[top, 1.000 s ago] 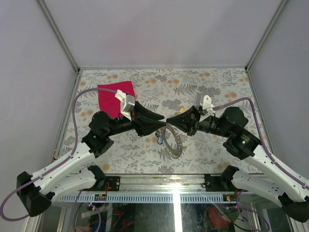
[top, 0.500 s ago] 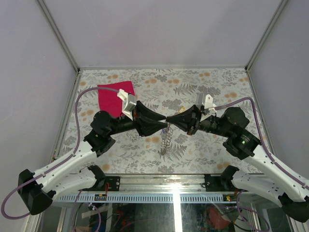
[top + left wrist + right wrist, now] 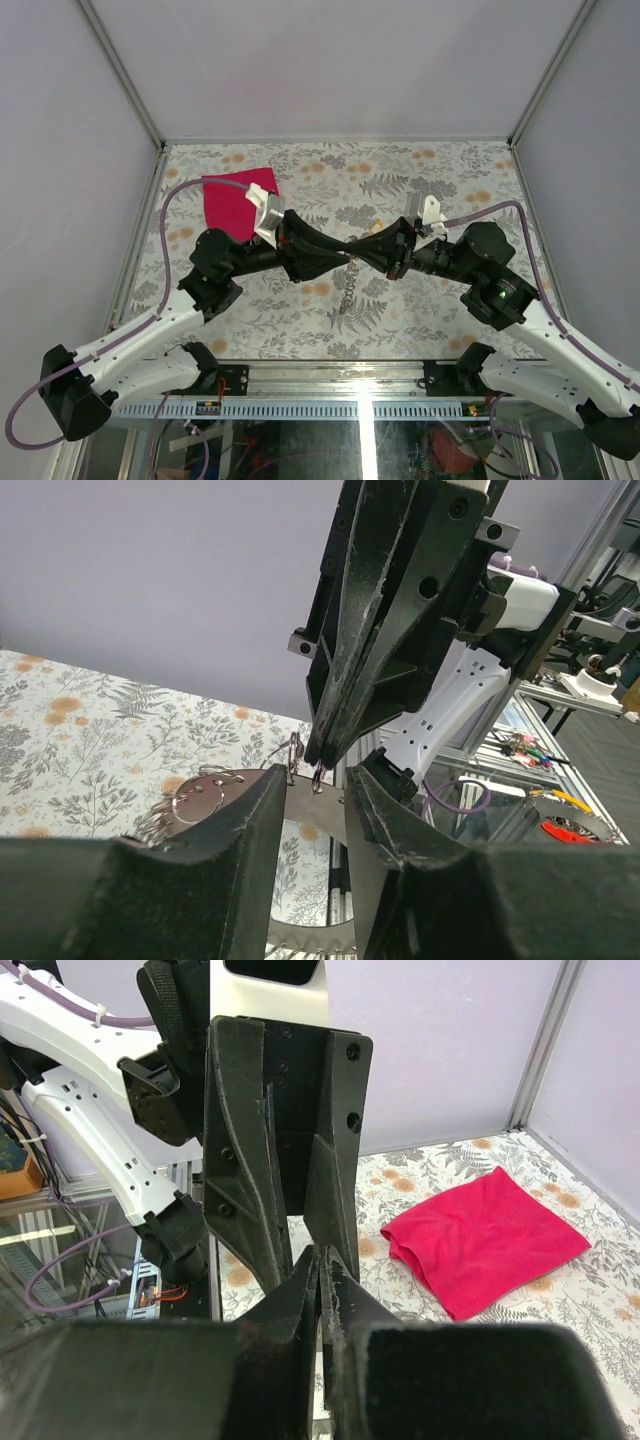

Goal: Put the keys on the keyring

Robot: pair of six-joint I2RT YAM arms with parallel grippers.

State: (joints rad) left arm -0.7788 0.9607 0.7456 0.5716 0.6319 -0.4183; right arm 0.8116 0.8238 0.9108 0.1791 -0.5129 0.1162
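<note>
Keyring [image 3: 346,287] hangs in the air; right gripper pinches it; left gripper is still closing on it; keys too tiny to see; job seems unfinished.

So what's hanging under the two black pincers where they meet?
A thin silvery metal keyring hangs below the left pincer and right pincer, over the flowery table cover. The black tips hide its top, where the right gripper grips it.

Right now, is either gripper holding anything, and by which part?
The right gripper, jaws shut, pinches the keyring by its upper rim. The left gripper is still closing and does not grip it yet.
</note>
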